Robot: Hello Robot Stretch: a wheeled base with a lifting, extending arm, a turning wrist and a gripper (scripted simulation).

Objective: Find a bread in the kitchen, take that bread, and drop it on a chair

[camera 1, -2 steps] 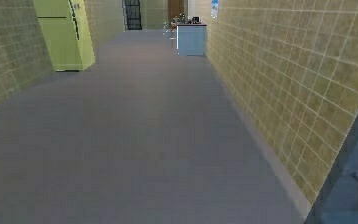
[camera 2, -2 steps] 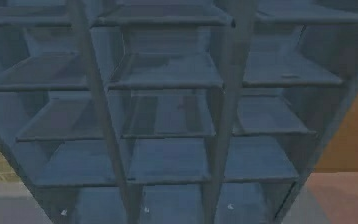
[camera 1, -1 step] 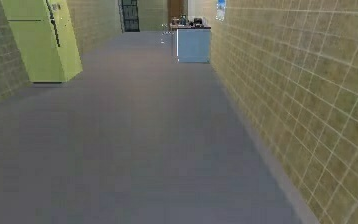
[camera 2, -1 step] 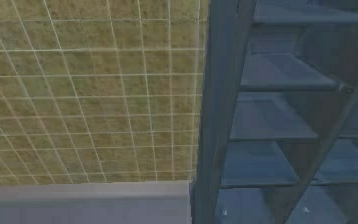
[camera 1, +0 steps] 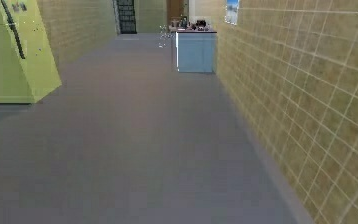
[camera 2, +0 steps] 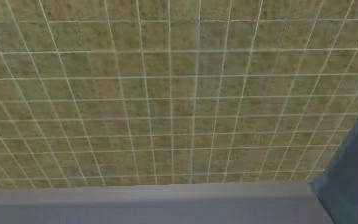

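You face a long kitchen floor (camera 1: 127,140), grey and bare. A yellow-green fridge (camera 1: 22,50) stands near left, a tan tiled wall (camera 1: 297,90) runs down the right, and a pale blue counter (camera 1: 195,52) sits far against it. The small dark things (camera 1: 195,25) on top are too small to call bread. You cannot tell how the jaws stand.

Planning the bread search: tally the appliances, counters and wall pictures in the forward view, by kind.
Yellow-green fridge: 1
Pale blue counter: 1
Wall picture: 1
Total: 3
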